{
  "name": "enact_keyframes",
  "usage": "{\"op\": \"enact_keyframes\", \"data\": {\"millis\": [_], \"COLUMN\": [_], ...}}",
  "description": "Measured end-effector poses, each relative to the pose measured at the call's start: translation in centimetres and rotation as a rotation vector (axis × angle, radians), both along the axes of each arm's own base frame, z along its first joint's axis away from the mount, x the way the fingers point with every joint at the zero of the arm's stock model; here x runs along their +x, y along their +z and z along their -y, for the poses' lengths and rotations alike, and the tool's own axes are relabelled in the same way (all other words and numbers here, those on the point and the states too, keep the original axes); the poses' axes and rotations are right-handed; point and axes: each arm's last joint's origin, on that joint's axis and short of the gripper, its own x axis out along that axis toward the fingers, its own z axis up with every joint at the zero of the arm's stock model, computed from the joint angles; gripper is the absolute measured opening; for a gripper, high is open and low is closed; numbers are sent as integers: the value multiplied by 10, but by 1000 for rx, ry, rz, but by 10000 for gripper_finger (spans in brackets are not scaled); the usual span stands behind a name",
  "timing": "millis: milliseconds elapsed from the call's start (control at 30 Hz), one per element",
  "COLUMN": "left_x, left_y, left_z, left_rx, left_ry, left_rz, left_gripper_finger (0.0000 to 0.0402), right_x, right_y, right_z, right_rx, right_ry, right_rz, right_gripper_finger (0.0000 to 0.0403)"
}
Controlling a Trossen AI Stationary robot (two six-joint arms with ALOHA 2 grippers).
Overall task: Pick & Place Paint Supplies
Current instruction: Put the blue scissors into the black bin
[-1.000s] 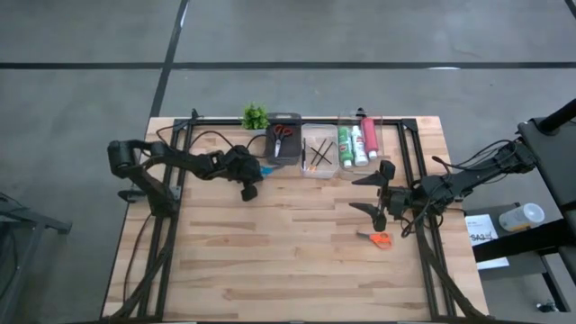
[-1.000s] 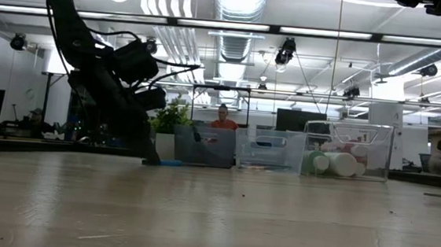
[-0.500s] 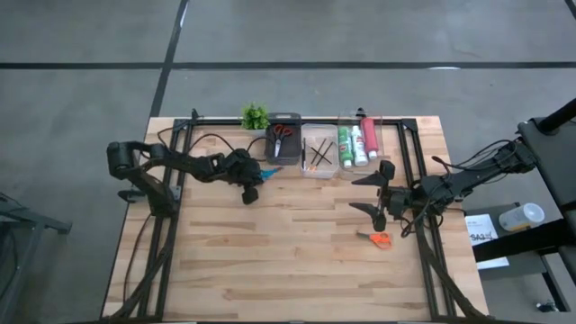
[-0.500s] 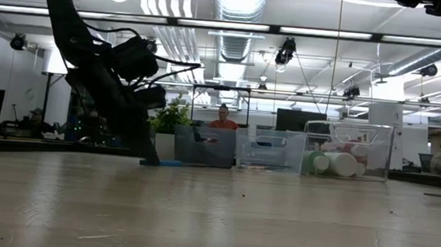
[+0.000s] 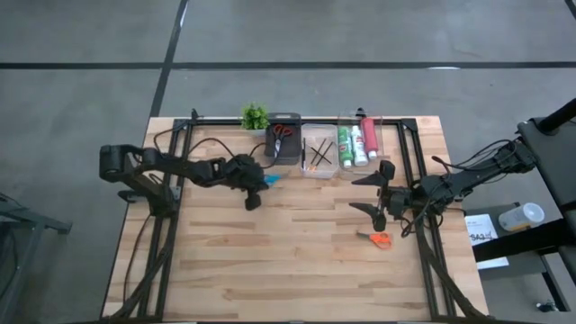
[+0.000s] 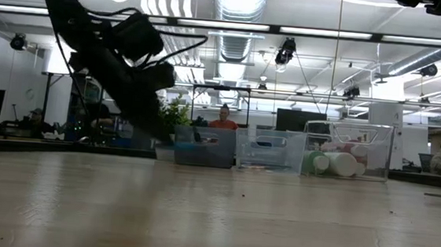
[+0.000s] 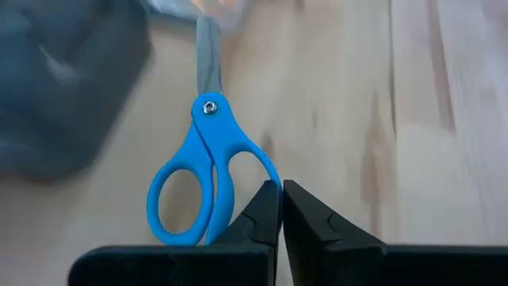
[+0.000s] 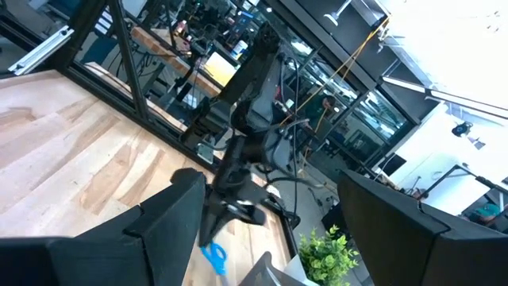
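Blue-handled scissors [image 5: 271, 179] in the upper middle of the high view, just left of and below the dark bin [image 5: 284, 144], blades toward the clear middle bin. Same scissors in the left wrist view [image 7: 208, 172]: handle loops nearest the camera, one loop pinched between the closed dark fingertips [image 7: 266, 208], blades pointing away over the wooden desk [image 5: 297, 261]. Left pincer [image 5: 255, 184] clamped on the blue-handled scissors, tilted and raised in the low view [image 6: 151, 118], whether the scissors touch the desk not clear there.

Red-handled scissors [image 5: 283, 132] inside the dark bin. Thin dark brushes [image 5: 316, 155] in the clear middle bin [image 5: 319, 162], just right of the dark bin. Paint tubes in the clear right-hand bin [image 5: 379, 119]: green tube [image 5: 346, 144], white tube [image 5: 358, 144], pinkish-red tube [image 5: 369, 138], side by side. Orange-handled scissors [image 5: 379, 238] loose on the desk, lower right of centre, just below the right pincer.

Right pincer [image 5: 375, 191] at right of centre, fingers spread wide apart, holding nothing, well apart from the bins. Small green potted plant [image 5: 255, 115] at the desk's top edge, left of the dark bin.
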Motion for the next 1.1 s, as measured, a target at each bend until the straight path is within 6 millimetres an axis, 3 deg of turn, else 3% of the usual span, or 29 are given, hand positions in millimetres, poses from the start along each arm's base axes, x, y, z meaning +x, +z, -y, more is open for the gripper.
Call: {"op": "enact_keyframes", "data": {"millis": [233,567,833,1100], "left_x": [25,44,46,50], "left_y": [32,75,85,77], "left_z": [-8,-23,-29,-29], "left_rx": [11,-15,-149,-209], "left_ry": [116,556,856,912], "left_rz": [118,288,429,433], "left_gripper_finger": [12,12,12,11], "right_x": [0,0,0,0], "right_y": [0,0,0,0], "right_z": [0,0,0,0], "right_rx": [0,-1,-3,2], "right_ry": [0,0,0,0], "right_rz": [0,1,1,1], "right_gripper_finger": [288,288,288,288]}}
